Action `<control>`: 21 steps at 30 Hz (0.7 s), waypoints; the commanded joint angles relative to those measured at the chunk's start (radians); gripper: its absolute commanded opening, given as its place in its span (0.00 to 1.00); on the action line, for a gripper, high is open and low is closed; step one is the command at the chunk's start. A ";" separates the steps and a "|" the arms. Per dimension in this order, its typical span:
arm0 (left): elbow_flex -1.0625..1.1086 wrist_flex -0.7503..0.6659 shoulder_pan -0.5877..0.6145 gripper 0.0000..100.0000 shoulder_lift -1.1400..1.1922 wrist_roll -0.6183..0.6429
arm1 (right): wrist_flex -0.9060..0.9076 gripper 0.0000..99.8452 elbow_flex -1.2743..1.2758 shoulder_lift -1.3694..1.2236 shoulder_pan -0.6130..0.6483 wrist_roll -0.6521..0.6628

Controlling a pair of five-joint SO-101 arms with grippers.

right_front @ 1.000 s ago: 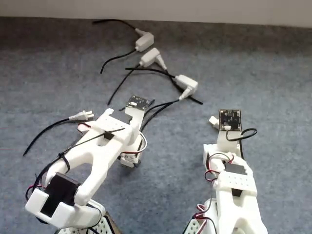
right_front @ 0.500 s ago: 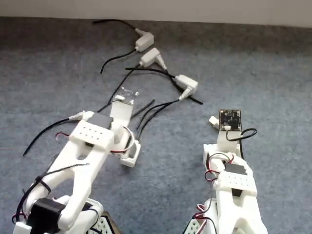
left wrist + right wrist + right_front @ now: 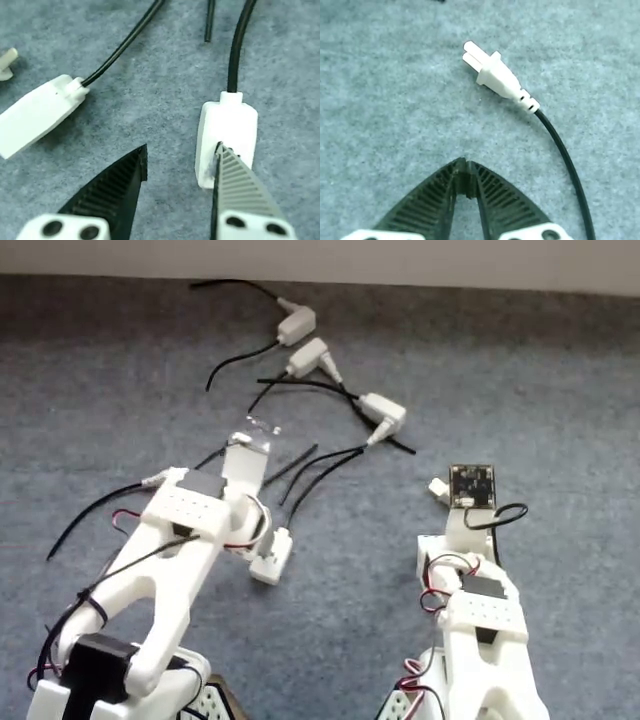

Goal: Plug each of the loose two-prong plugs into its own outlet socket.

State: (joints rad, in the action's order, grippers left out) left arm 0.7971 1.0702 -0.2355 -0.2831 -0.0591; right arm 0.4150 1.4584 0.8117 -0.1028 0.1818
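Left tool [image 3: 180, 149] is seen open, nothing held. Its light finger [image 3: 235, 185] has the tip overlapping the near end of a white socket block [image 3: 227, 125]; actual contact cannot be told. The dark finger [image 3: 115, 185] is over bare tabletop [image 3: 150, 75]. So the block is found off to the light-finger side, not btwn the fingers. Its long axis is lined up approx. w/ the tool's own line, and the cord [image 3: 236, 45] leaves from the end away from the tool. A second socket block [image 3: 37, 117] is lying beyond the dark finger, apart & slanted.

Right tool [image 3: 466, 172] is shut & empty. A loose plug [image 3: 497, 77] is lying ahead of its tips, untouched. The plug's axis is slanted across the tool's line, prongs pointed away. In the high view it is placed mid-right, just left of the right arm [image 3: 480, 610].

Judged: a sideways shift toward the light-finger side would be needed before the block can be straddled. For the plug, the right arm is the nearer one, & its tool must be opened first.
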 commanded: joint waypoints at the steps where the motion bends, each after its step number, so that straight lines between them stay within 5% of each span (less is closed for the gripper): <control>1: 0.004 0.031 -0.120 0.23 0.004 -0.003 | -0.018 0.01 -0.002 0.005 0.005 -0.005; 12: 0.005 0.028 -0.288 0.23 0.010 0.072 | -0.018 0.01 -0.002 0.005 0.005 -0.005; 18: 0.024 0.028 -0.081 0.23 0.012 0.063 | -0.018 0.01 -0.002 0.005 0.005 -0.005; 21: 0.039 0.015 0.025 0.23 0.012 -0.040 | -0.018 0.01 -0.002 0.005 0.005 -0.005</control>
State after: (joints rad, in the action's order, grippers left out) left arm 0.8201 1.0902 -0.3092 -0.2846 -0.0253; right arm 0.4150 1.4584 0.8117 -0.1028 0.1818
